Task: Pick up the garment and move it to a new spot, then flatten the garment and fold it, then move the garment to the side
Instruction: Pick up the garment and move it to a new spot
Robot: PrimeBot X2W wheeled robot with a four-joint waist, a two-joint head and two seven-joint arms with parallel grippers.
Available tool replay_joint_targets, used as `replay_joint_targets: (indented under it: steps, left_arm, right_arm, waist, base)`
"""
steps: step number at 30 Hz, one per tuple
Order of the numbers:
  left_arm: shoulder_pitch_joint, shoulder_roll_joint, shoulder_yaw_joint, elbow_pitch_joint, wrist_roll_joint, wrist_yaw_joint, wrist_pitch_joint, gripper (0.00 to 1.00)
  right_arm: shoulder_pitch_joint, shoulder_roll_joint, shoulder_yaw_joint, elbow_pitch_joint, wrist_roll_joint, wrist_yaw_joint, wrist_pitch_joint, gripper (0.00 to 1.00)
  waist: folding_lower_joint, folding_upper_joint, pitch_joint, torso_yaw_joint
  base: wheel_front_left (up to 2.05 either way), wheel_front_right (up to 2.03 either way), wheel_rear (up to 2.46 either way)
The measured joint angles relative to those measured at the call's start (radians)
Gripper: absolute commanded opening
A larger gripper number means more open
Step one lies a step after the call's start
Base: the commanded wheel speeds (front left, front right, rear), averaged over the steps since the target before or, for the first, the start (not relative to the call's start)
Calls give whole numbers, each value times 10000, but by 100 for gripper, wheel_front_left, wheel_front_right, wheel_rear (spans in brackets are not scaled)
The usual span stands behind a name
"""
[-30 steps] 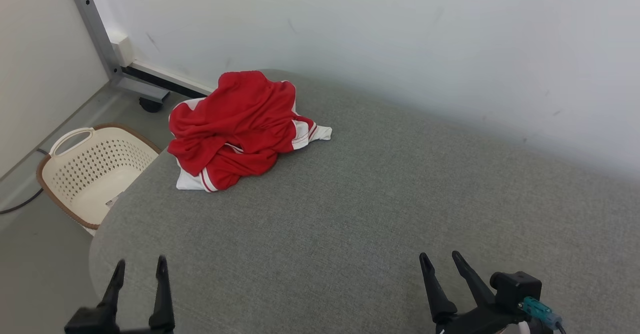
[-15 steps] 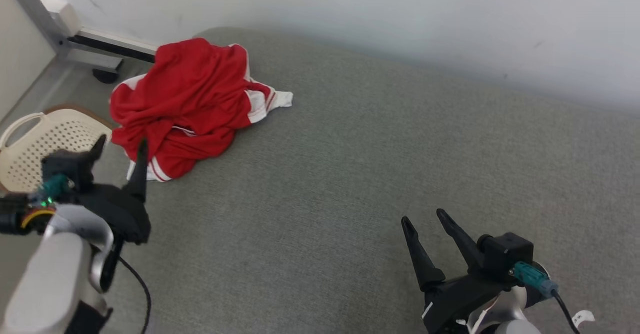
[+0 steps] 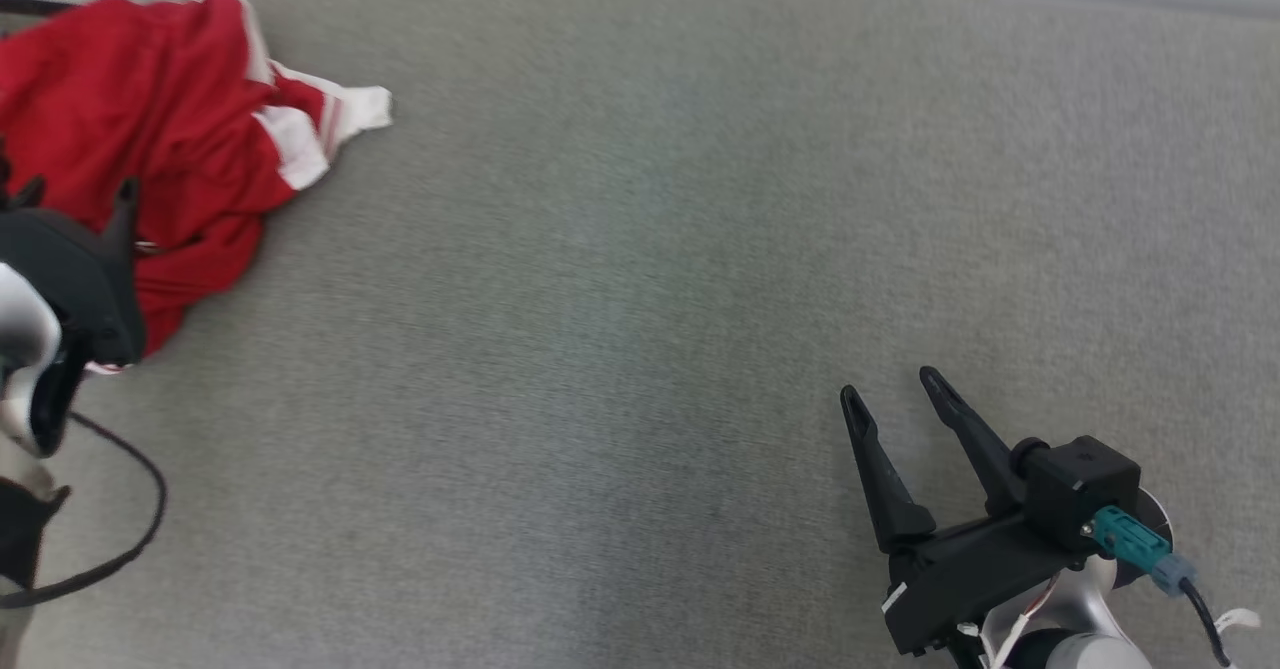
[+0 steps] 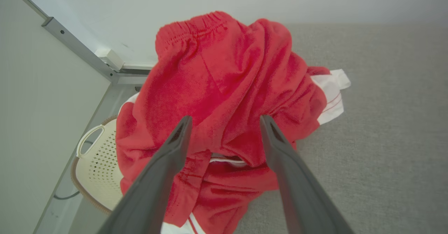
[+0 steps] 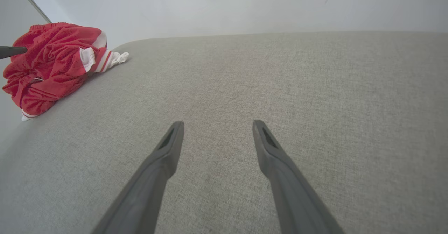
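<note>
**Operator:** Where's my left arm?

**Spotter:** Your left arm reaches out to the far left of the grey cloth-covered surface (image 3: 640,279). Your left gripper (image 4: 225,118) hangs over the near side of the garment (image 3: 150,99). In the left wrist view its two fingers straddle a bulge of red cloth, jaws spread as wide as they go. You can't tell from here whether the tips touch the fabric. Nothing is pinched between them.

**Operator:** And the garment itself?

**Spotter:** It's red with white bands, crumpled in a heap at the surface's far left corner. The elastic waistband is on top, toward the wall (image 5: 245,6), and one white end pokes out to the right. A cream basket (image 4: 94,157) sits on the floor just past the surface's edge, beside the heap.

**Operator:** My right side?

**Spotter:** Your right arm sits low at the near right. Your right gripper (image 3: 890,382) points forward above bare grey cloth, well apart from the garment. Its jaws stand fully apart and hold nothing.
</note>
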State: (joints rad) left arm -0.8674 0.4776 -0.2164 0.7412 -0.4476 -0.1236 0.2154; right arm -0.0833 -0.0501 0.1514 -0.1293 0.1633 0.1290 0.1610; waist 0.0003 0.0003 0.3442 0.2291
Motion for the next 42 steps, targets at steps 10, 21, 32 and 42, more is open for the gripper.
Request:
replay_joint_targets:
  steps: [10, 21, 32, 42]
  left_arm:
    - [-420, 744, 268, 731, 169, 947, 75, 76]
    - [-339, 784, 59, 999, 399, 1352, -301, 0]
    - [-355, 1452, 209, -731, -4, 738, 249, 0]
    - [-360, 548, -42, -3695, -773, 541, 660, 0]
  right_arm:
    - [45, 4, -48, -688, 25, 0, 50, 100]
    - [-51, 4, 263, 115, 489, 0, -359, 100]
    - [-158, 8, 10, 1248, 1241, 0, -1164, 100]
    - [138, 6, -552, 1946, 1517, 0, -1603, 100]
  waist:
    - [-1, -1, 1236, -1059]
    - [-3, -2, 826, -1661]
    - [-5, -4, -994, -1826]
    - [-7, -6, -2567, -2298]
  base:
    - [0, 0, 0]
    - [0, 0, 0]
    - [0, 0, 0]
    - [0, 0, 0]
